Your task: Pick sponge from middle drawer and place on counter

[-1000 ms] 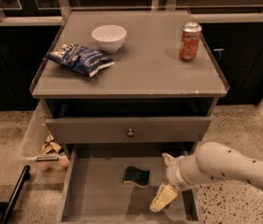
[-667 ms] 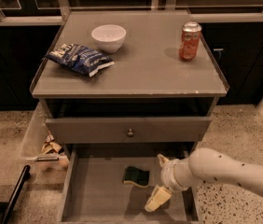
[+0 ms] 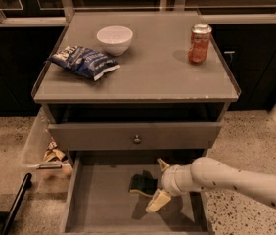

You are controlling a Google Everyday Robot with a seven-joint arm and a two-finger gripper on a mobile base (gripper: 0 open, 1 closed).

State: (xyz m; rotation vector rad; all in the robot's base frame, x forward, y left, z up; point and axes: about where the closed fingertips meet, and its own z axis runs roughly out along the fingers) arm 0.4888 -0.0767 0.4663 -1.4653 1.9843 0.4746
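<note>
The sponge [image 3: 142, 184], dark green over a yellow layer, lies on the grey floor of the open middle drawer [image 3: 103, 202], right of its centre. My gripper [image 3: 155, 185] is down inside the drawer at the sponge's right edge. It is open, with one pale finger [image 3: 162, 164] behind the sponge and the other [image 3: 156, 202] in front of it. The white arm reaches in from the right. The counter [image 3: 152, 72] is the grey cabinet top above.
On the counter stand a white bowl [image 3: 114, 38], a blue-and-white snack bag [image 3: 84, 61] and a red can [image 3: 199, 43]. A grey drawer front with a round knob [image 3: 137, 139] overhangs the drawer's back. A clear bin [image 3: 50, 153] and a black bar [image 3: 15, 204] are at left.
My arm and gripper have moved left across the drawer, closing in on the sponge. The sponge has not moved.
</note>
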